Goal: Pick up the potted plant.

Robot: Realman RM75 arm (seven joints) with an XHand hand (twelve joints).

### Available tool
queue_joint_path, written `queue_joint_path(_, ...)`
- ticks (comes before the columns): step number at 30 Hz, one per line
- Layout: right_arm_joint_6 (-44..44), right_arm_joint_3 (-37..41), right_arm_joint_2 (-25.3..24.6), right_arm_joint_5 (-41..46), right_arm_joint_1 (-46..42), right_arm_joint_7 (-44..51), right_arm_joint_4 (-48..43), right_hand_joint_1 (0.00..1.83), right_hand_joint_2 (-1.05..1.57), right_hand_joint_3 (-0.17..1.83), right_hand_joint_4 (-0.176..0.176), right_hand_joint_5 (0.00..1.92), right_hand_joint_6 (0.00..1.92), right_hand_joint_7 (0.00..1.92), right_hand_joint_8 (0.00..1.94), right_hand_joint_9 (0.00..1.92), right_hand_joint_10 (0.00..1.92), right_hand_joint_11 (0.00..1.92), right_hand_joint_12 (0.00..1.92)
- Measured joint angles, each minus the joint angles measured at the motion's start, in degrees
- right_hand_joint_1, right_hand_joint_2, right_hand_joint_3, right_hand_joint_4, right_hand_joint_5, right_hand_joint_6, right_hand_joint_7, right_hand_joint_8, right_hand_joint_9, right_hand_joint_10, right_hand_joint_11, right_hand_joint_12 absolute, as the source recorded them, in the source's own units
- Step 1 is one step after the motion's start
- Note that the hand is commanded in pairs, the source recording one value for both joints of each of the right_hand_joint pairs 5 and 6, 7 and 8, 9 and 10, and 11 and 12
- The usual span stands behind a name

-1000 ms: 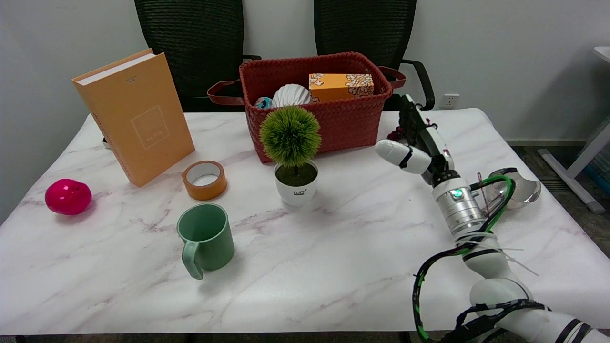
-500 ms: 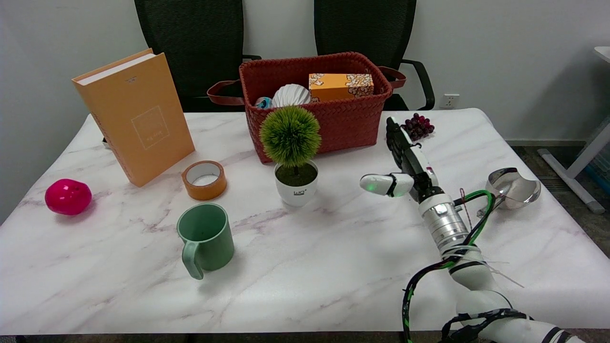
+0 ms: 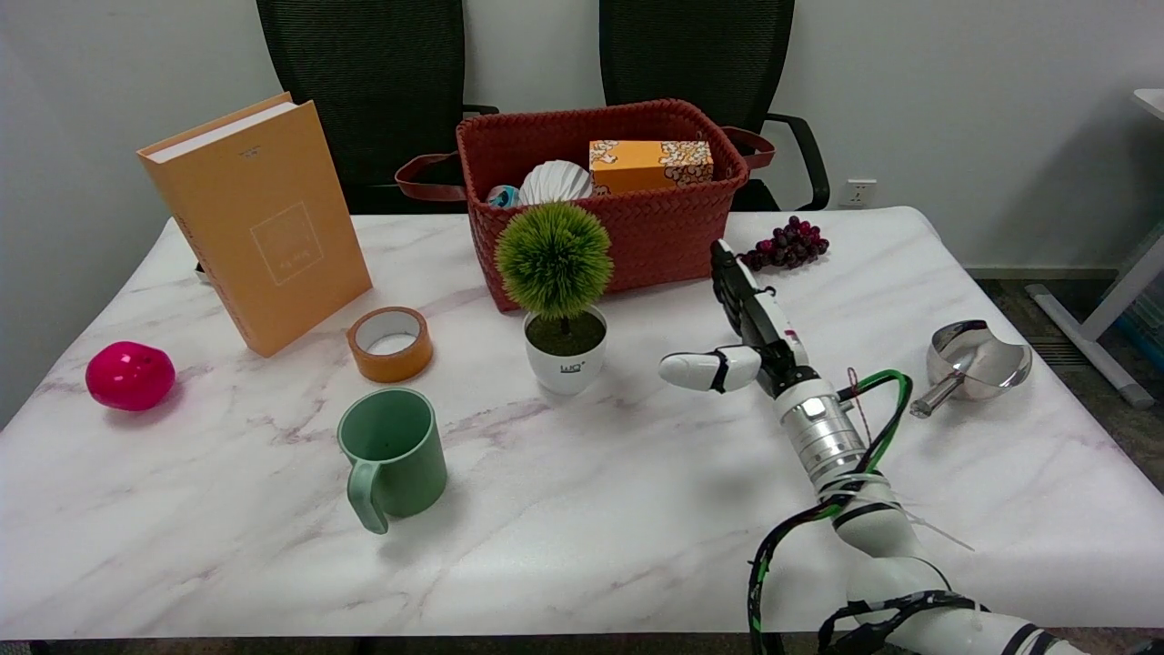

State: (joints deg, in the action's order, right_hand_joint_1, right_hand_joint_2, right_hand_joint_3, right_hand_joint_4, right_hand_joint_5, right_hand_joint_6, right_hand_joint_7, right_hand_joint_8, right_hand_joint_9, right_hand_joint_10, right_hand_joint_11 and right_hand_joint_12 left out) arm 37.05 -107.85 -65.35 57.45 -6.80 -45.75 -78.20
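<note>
White marble tabletop (image 3: 637, 509) carries the round green potted plant in its white pot (image 3: 564, 300), standing upright just near of the red woven basket (image 3: 596, 196), while the black-and-white right hand (image 3: 741, 332) hovers to its right, fingers spread, holding nothing.

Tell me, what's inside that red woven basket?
In the red basket show an orange patterned box, a white ribbed ball and a bit of something blue. The front wall hides anything lower down.
</note>
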Motion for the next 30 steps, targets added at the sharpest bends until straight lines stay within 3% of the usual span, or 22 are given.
queue_joint_path(30, -5.21, -3.66, -6.54, -0.5, 8.62, -0.07, 8.08, 1.06, -0.18, 0.56, 0.0, 0.0, 0.0, 0.0, 0.0, 0.0, 0.0, 0.0, 0.0)
